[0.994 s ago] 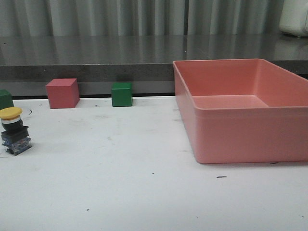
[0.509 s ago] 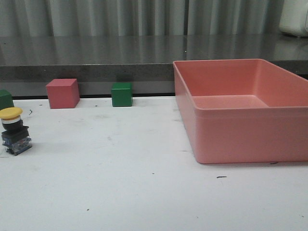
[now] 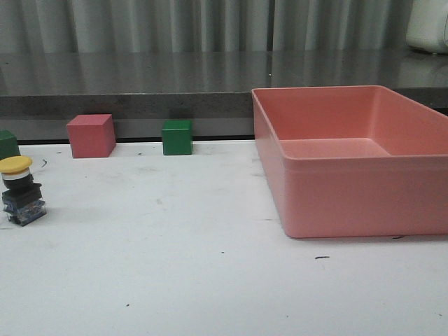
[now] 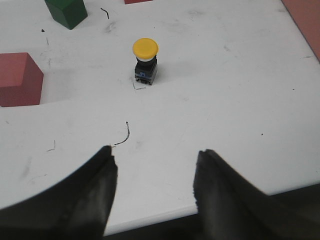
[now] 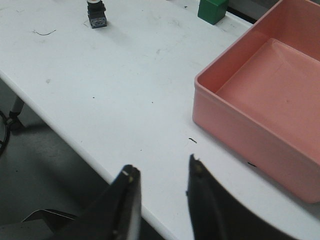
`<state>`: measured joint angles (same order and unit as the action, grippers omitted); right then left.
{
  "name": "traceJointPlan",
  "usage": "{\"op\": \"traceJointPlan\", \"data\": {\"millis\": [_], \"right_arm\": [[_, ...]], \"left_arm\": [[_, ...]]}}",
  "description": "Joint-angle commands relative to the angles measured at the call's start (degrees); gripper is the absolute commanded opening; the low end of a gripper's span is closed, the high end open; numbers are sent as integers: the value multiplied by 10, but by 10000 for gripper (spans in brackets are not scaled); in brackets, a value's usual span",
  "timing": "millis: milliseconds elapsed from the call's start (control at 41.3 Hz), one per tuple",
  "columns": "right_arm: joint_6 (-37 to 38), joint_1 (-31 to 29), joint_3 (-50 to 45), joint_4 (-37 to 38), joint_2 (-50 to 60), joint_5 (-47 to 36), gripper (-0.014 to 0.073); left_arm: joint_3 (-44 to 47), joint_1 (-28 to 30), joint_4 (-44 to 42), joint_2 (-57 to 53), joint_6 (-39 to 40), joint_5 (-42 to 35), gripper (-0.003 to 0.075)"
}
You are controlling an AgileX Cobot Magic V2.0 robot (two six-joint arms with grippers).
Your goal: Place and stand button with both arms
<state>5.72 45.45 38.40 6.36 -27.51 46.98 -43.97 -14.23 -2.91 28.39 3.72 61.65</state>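
Observation:
The button (image 3: 19,189) stands upright on the white table at the far left, yellow cap up, black body and blue terminals below. It also shows in the left wrist view (image 4: 145,61) and at the edge of the right wrist view (image 5: 96,15). My left gripper (image 4: 155,159) is open and empty above the table's front edge, well short of the button. My right gripper (image 5: 162,170) is open and empty over the front edge, far from the button. Neither arm shows in the front view.
A large pink bin (image 3: 350,157) fills the right side of the table and also shows in the right wrist view (image 5: 270,95). A pink cube (image 3: 91,135) and a green cube (image 3: 176,137) stand at the back. Another green cube (image 3: 7,143) sits at the far left behind the button.

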Motion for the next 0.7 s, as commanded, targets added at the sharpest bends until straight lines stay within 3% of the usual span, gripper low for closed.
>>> {"op": "traceJointPlan", "data": {"millis": [0, 97, 194, 679], "right_arm": [[-4, -4, 15, 4, -2, -37, 48], [-4, -4, 15, 4, -2, -37, -75], [-4, -4, 15, 4, -2, -37, -68], [-4, -4, 15, 4, -2, -37, -67]], "left_arm": [[-19, 0, -1, 3, 1, -37, 175], [-19, 0, -1, 3, 1, -37, 72], [-19, 0, -1, 3, 1, -38, -14], [-19, 0, 0, 3, 1, -37, -20]]}}
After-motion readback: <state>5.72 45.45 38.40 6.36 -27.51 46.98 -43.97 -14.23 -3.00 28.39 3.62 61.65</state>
